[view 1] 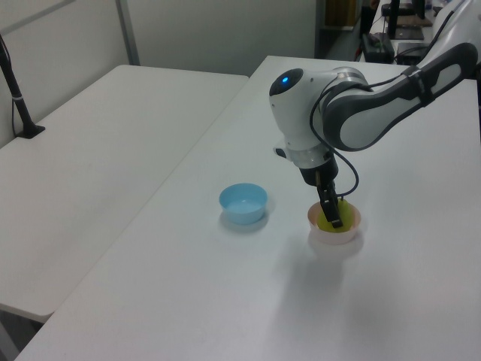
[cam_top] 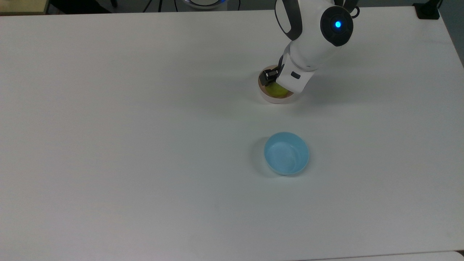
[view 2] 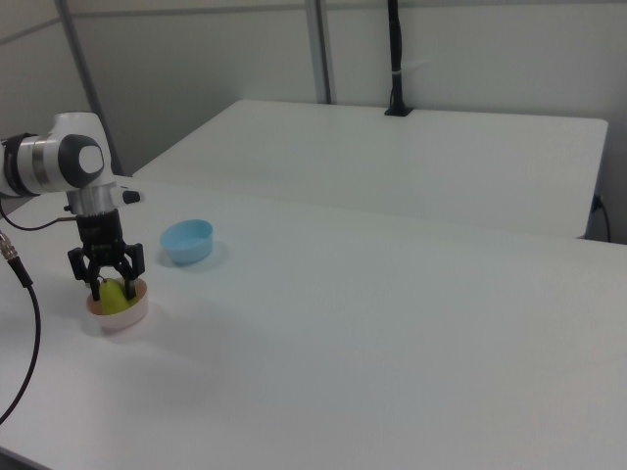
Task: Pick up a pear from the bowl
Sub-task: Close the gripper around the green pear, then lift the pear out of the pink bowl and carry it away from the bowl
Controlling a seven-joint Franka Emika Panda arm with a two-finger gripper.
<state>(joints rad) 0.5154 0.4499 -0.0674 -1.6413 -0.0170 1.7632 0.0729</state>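
On the white table point(cam_top: 145, 145) stand two small bowls, well apart from each other. The pale pink bowl point(cam_top: 269, 97) holds the pear point(cam_top: 274, 91). The light blue bowl point(cam_top: 286, 153) has nothing inside it; in the top view it sits below the pink one, and in the right view it is to the right and farther back point(view 2: 186, 241).

The pear is still inside the pink bowl, resting there. In the right view it is a yellow-green shape point(view 2: 115, 297) between the two dark fingers. Its stem and narrow end point upward.

The gripper point(view 2: 107, 285) is lowered into the pink bowl. In the right view its fingers point(view 2: 131, 264) are spread apart, one on each side of the pear, and they look close to the fruit; whether they already press on it I cannot tell. In the left view one finger point(view 1: 331, 214) reaches down over the pear point(view 1: 343, 216) inside the bowl point(view 1: 336, 235).
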